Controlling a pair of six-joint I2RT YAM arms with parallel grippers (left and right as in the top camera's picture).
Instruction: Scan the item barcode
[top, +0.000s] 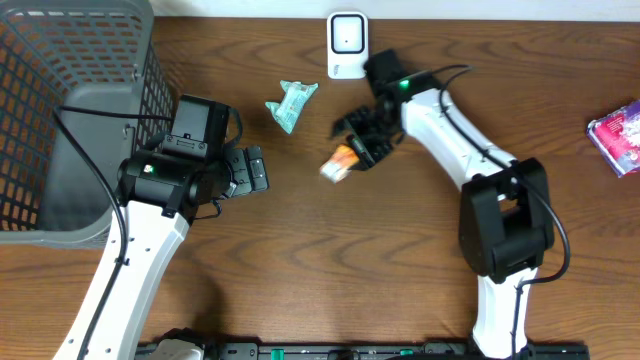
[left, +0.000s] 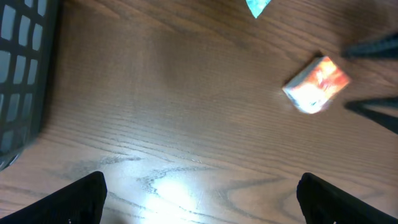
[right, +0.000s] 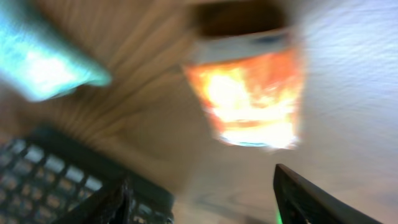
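Apparently loose beside the spread-open right gripper (top: 358, 142), near the table's (top: 300, 260) middle: small orange-and-white soft packet (top: 338, 165), probably light and crinkly, best pinched across its flat faces.

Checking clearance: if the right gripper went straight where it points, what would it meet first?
Probably the orange packet, directly ahead of the right gripper and its open jaws; blur hides the exact gap.

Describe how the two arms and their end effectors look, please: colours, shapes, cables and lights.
Both have white rounded links and bulky black joint housings. The left arm and the right arm each carry thin black cables and a small green light. The left end effector and the right end effector are black, with two fingers each.
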